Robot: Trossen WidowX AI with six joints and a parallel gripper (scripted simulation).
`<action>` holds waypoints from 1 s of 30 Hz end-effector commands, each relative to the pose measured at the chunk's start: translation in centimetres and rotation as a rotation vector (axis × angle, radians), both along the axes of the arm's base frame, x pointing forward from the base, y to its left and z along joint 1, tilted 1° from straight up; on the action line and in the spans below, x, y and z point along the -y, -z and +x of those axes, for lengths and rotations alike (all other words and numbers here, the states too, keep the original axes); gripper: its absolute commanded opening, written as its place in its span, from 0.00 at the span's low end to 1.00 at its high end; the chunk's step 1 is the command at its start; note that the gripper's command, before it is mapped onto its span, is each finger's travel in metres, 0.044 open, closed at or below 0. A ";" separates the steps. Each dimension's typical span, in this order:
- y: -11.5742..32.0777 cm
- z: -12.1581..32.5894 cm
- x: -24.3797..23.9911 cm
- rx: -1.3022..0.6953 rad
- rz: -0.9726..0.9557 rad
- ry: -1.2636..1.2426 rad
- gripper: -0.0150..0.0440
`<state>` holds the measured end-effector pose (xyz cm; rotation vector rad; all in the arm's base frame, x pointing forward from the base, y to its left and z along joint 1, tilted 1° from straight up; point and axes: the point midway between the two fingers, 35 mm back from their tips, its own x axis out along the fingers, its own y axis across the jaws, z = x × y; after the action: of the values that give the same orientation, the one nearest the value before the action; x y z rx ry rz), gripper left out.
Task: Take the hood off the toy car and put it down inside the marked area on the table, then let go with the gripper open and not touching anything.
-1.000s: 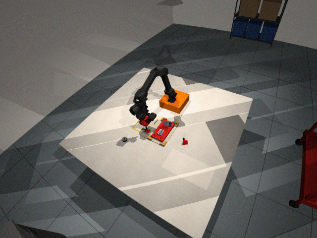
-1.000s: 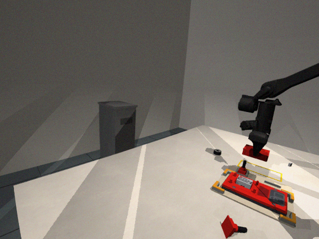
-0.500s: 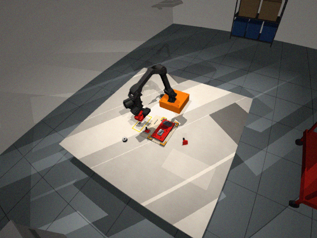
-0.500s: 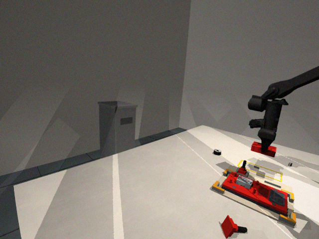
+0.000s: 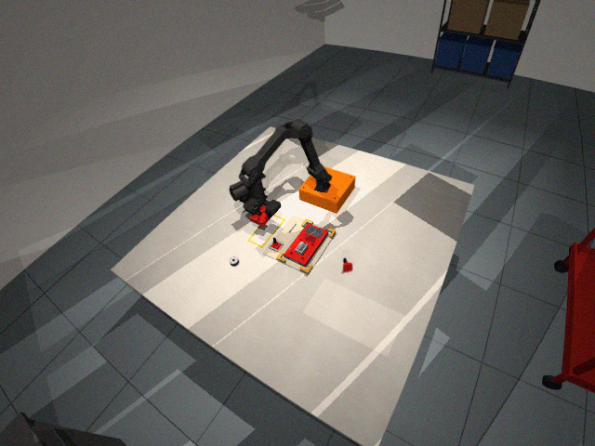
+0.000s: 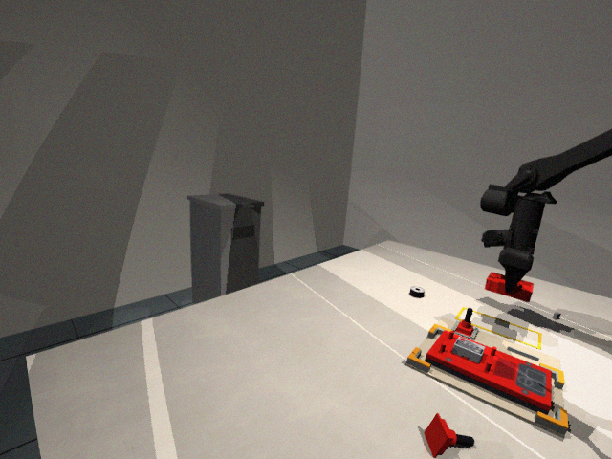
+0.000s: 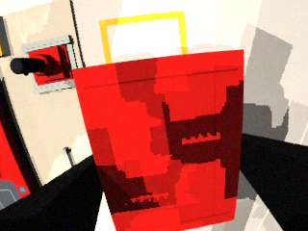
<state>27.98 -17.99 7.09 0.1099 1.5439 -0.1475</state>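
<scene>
The hood (image 5: 258, 216) (image 6: 493, 283) (image 7: 135, 120) is a red, slightly tapered panel. My gripper (image 5: 261, 211) (image 6: 512, 288) (image 7: 167, 150) is shut on it, with a black finger at each side, and holds it in the air above the table. The marked area (image 5: 254, 243) (image 6: 540, 340) (image 7: 144, 17) is a yellow outline; the hood hides part of it in the wrist view. In the top view the hood appears up and left of it. The toy car (image 5: 314, 243) (image 6: 482, 367) (image 7: 9, 164) sits hoodless, its grey engine block showing.
A red piece with a black peg (image 5: 275, 245) (image 6: 464, 327) (image 7: 54, 63) stands upright between car and outline. A similar piece (image 5: 347, 266) (image 6: 439, 434) lies tipped beyond the car. A wheel (image 5: 233, 261) (image 6: 417, 291) lies near the outline. The orange block (image 5: 336, 184) bears the arm.
</scene>
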 end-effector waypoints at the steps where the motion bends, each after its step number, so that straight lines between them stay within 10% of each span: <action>1: 0.3 0.0 0.1 -0.003 -0.002 -0.003 0.25; 30: 2.7 0.1 0.2 -0.002 -0.002 -0.003 0.25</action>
<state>28.18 -18.17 4.63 0.1097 1.5435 -0.1477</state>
